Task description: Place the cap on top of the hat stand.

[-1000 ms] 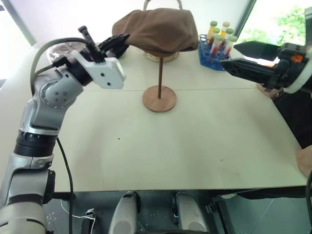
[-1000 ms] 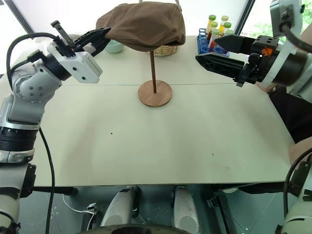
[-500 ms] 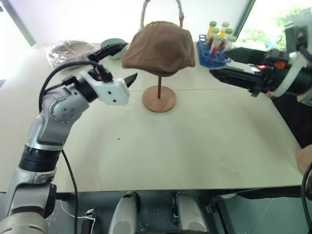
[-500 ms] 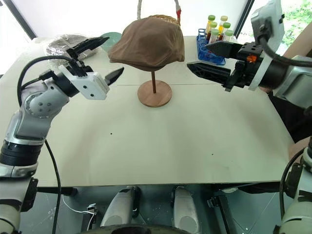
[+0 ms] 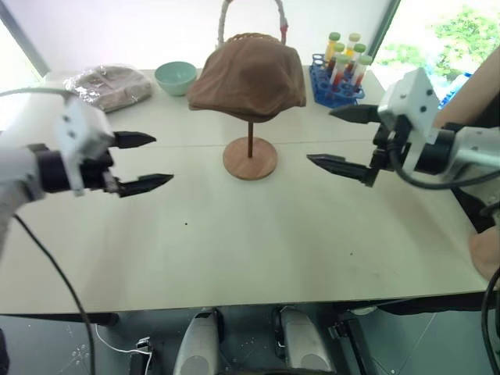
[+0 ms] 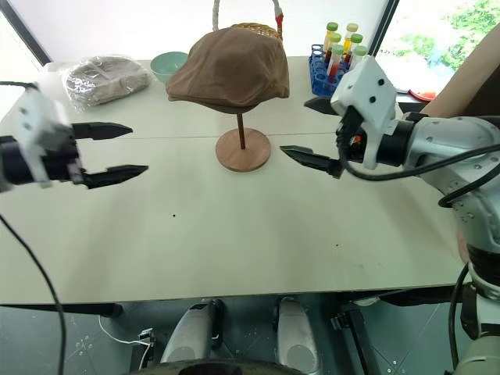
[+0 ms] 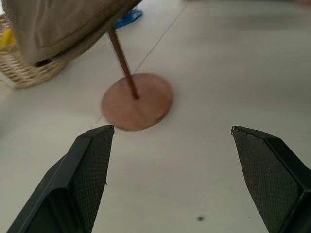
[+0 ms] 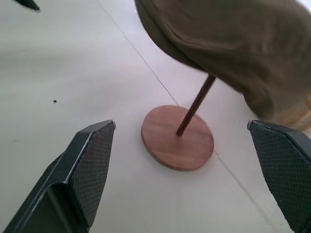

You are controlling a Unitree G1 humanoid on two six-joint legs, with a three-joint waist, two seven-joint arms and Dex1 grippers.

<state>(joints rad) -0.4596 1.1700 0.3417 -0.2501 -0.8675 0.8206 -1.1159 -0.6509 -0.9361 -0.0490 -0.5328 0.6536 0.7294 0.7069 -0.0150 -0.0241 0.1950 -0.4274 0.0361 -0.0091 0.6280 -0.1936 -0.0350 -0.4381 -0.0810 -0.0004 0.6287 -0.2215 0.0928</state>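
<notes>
Cap [image 5: 248, 78] sits on top of your hat stand [image 5: 250, 157], with your left gripper [image 5: 144, 162] and right gripper [image 5: 341, 139] flanking the stand, both wide and empty.

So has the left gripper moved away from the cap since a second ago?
Yes. The left gripper, then at the cap's edge, now hangs open left of the hat stand, well clear.
</notes>
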